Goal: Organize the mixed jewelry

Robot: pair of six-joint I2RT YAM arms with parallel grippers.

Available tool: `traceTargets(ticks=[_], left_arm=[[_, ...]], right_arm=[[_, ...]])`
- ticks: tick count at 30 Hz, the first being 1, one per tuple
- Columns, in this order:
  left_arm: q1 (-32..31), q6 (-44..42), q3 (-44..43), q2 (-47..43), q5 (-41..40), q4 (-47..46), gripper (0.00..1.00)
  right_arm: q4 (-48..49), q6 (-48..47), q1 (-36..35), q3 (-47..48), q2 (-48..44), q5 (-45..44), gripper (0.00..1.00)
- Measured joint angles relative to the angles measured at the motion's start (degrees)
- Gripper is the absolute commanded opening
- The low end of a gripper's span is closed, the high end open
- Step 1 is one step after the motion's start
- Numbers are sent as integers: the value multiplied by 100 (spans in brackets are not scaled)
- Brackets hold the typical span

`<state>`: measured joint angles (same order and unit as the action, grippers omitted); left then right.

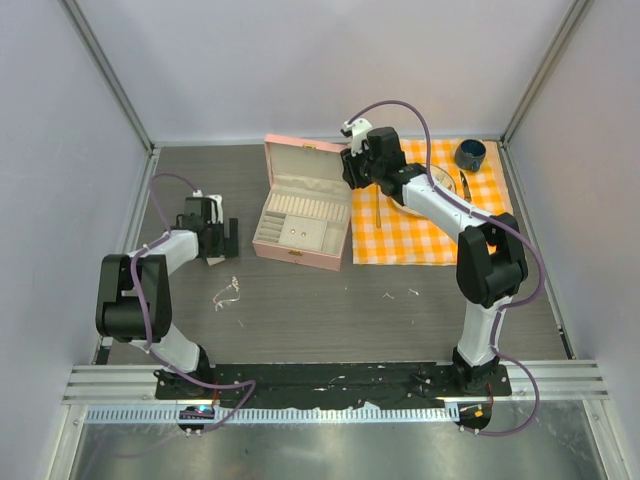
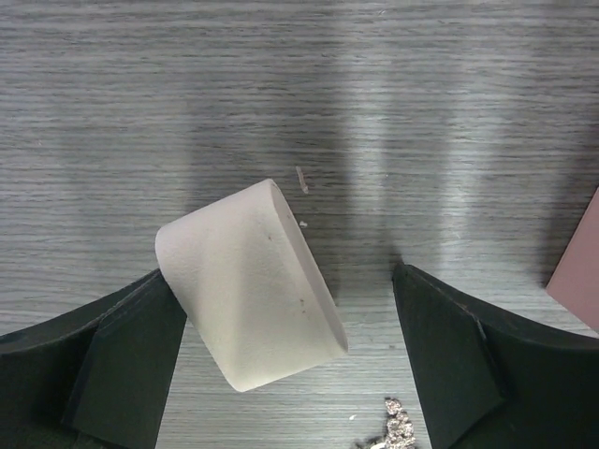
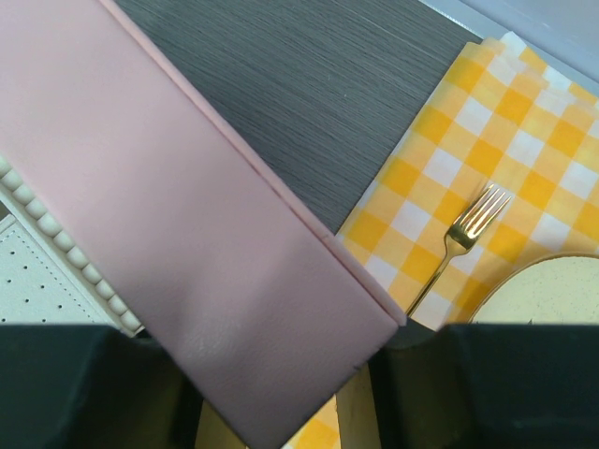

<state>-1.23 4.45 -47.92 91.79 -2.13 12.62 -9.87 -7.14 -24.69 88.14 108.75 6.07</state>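
Note:
A thin silvery chain (image 1: pixel 228 294) lies on the dark table, in front of my left gripper (image 1: pixel 215 245). Tiny pale bits (image 1: pixel 390 295) lie right of the middle. The pink case (image 1: pixel 300 230) stands open, its lid (image 1: pixel 305 160) upright. In the left wrist view my left gripper (image 2: pixel 290 374) is open. A white oval block (image 2: pixel 248 290) leans by its left finger, and a silvery bit (image 2: pixel 398 432) shows at the bottom edge. My right gripper (image 1: pixel 350 170) is at the lid's right edge. Its jaws (image 3: pixel 281 393) stand apart with the lid's corner (image 3: pixel 234 281) across the gap.
A yellow checked cloth (image 1: pixel 430 225) lies right of the case with a plate (image 1: pixel 432 188), a gold fork (image 3: pixel 463 234) and a dark blue cup (image 1: pixel 470 155). The case's pink side (image 2: pixel 580 281) shows at the right of the left wrist view. Walls enclose the table.

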Motion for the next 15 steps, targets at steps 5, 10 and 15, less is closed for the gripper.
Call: traceTargets(ticks=[5,10,15], left_arm=[[0,-11,-15,11,-52,-20,84],[0,-48,-11,-33,-184,-17,77],[0,-140,68,-352,-286,24,66]], right_arm=[[-2,-2,0,0,0,-2,22],[-2,-2,0,0,0,-2,22],[-2,-4,0,0,0,-2,21]])
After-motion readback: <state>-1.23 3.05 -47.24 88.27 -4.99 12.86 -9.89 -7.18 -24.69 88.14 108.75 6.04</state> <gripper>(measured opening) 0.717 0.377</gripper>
